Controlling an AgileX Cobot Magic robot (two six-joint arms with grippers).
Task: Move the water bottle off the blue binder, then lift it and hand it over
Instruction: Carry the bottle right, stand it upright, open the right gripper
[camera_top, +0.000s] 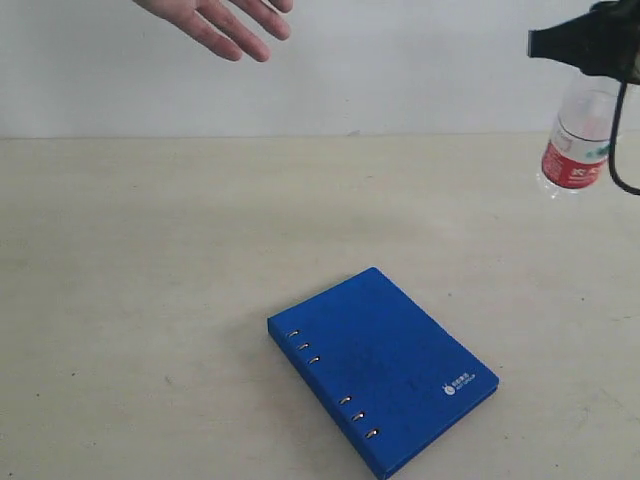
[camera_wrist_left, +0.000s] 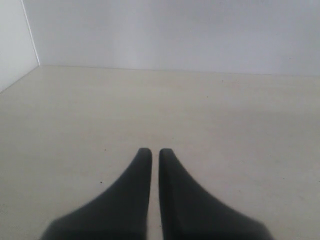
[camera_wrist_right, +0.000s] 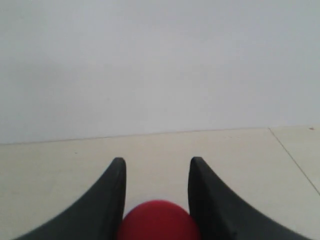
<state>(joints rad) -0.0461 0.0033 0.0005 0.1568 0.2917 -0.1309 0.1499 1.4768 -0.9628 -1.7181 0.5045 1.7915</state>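
Observation:
The water bottle (camera_top: 578, 140) hangs in the air at the far right, clear with a red-and-white label, held near its top by my right gripper (camera_top: 585, 42). Its red cap (camera_wrist_right: 158, 220) sits between the two black fingers of the right gripper (camera_wrist_right: 156, 165), which is shut on the bottle. The blue binder (camera_top: 381, 368) lies flat on the table at the front, rings along its left spine, with nothing on it. My left gripper (camera_wrist_left: 155, 152) shows only in the left wrist view, shut over bare table with nothing in it.
An open human hand (camera_top: 225, 22) reaches in at the top left, palm down, well away from the bottle. The beige table (camera_top: 150, 260) runs back to a white wall.

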